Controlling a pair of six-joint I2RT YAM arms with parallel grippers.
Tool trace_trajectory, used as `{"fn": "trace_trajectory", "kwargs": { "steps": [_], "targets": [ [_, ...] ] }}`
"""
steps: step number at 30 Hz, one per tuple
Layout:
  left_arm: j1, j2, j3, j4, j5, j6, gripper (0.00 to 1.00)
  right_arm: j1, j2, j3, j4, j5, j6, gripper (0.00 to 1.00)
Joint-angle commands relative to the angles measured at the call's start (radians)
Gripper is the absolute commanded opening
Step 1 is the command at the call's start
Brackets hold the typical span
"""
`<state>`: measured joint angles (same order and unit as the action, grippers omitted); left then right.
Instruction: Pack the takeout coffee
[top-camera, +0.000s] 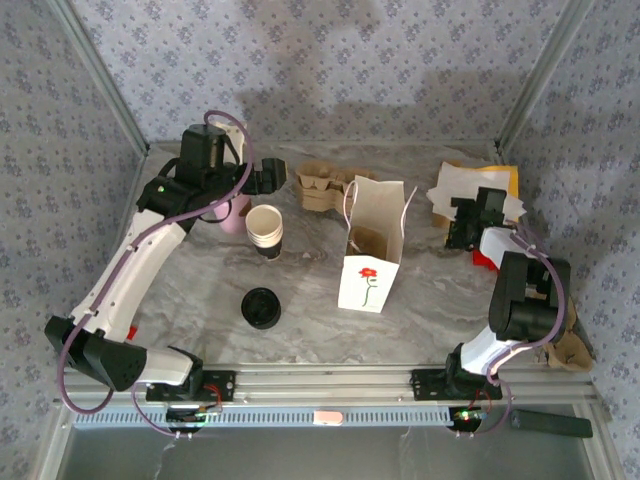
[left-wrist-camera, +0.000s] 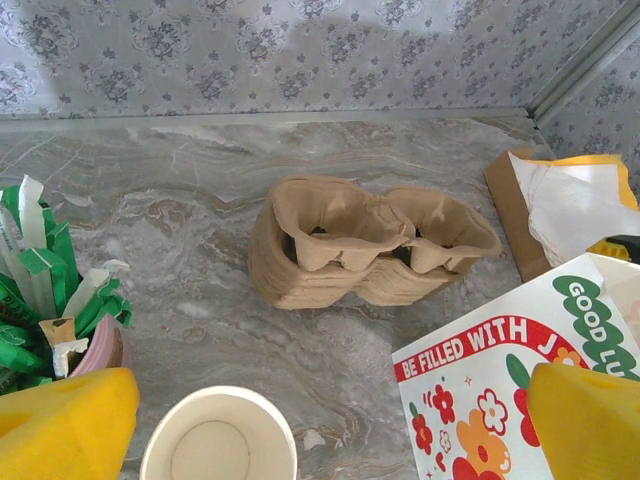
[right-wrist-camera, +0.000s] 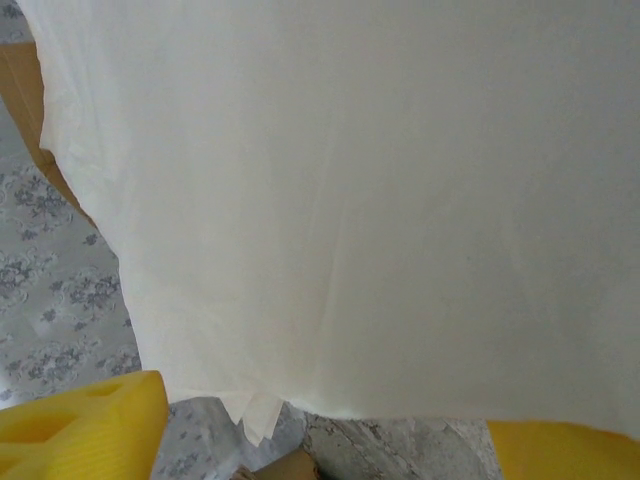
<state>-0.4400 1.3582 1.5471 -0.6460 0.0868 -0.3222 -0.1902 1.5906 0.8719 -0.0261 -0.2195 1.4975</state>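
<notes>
Three papered walls (top-camera: 330, 60), lilac with a small floral print, closed in the grey marbled table (top-camera: 200, 290). The left claw (top-camera: 268, 180) hung released at the far side, its fingers wide, with a stack of pulp cup trays (left-wrist-camera: 370, 240) ahead of it. The right claw (top-camera: 470, 215) hovered spread over white paper sheets (right-wrist-camera: 350, 200), gripping nothing we could see. The takeout coffee (top-camera: 261, 308) stood well behind the left claw, toward the bases, apart from both.
</notes>
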Motion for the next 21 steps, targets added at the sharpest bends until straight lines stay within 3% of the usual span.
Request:
{"fn": "trace_trajectory", "kwargs": {
  "steps": [1,21],
  "targets": [
    [0.006,0.011,0.009,0.023,0.014,0.016,1.0,-0.008,-0.037,0.036,-0.053,0.059,-0.034,0.79],
    [0.006,0.008,0.013,0.014,0.018,0.016,1.0,-0.024,-0.075,0.029,-0.037,0.075,-0.082,0.38]
  ]
}}
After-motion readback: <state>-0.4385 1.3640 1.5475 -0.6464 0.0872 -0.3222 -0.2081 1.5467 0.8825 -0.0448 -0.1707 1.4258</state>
